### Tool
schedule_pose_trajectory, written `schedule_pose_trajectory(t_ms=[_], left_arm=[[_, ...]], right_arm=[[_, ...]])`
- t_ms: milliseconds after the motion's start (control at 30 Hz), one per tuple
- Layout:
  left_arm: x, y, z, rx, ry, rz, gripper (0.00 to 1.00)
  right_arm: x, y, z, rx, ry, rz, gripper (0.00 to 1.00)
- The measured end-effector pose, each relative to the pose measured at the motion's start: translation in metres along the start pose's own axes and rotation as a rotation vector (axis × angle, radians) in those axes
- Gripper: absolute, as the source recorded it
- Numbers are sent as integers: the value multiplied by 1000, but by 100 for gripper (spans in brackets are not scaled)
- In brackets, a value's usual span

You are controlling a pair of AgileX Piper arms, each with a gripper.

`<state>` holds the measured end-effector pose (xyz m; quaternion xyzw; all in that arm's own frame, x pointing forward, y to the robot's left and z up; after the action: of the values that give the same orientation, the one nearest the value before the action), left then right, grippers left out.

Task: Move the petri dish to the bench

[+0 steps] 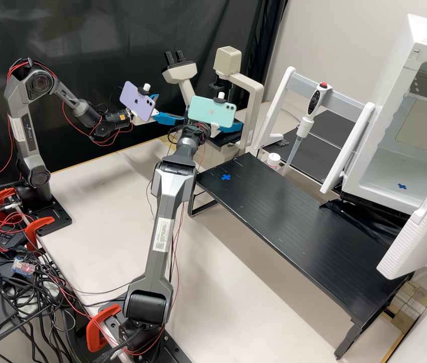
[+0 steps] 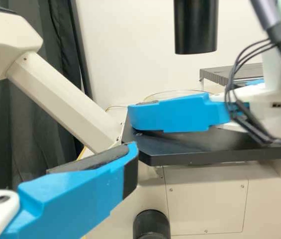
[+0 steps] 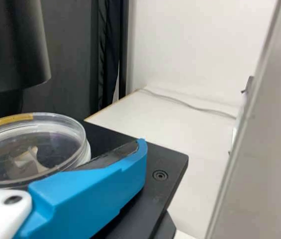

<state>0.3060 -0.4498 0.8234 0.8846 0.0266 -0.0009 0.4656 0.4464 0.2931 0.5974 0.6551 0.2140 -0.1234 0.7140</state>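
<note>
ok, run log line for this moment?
petri dish on microscope stage | right pincer at dish, grip unclear | left pincer open, empty | move to bench pending

Petri dish [image 3: 31, 149] on microscope stage [image 3: 172, 162], platform [image 1: 284, 217] before pipette [image 1: 304, 126], microscope [image 1: 257, 103] at left, cabinet [image 1: 382, 181] at right

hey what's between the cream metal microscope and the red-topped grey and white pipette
In the high view, a long, slanting white upright with a rounded top stands between the cream microscope and the pipette.
</note>
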Motion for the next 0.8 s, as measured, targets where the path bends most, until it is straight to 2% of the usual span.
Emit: schedule_pose_trajectory(t_ms=[800], left_arm=[[0,0,0,0,0,0,100]], right_arm=[[4,-4,1,4,12,-12,0]])
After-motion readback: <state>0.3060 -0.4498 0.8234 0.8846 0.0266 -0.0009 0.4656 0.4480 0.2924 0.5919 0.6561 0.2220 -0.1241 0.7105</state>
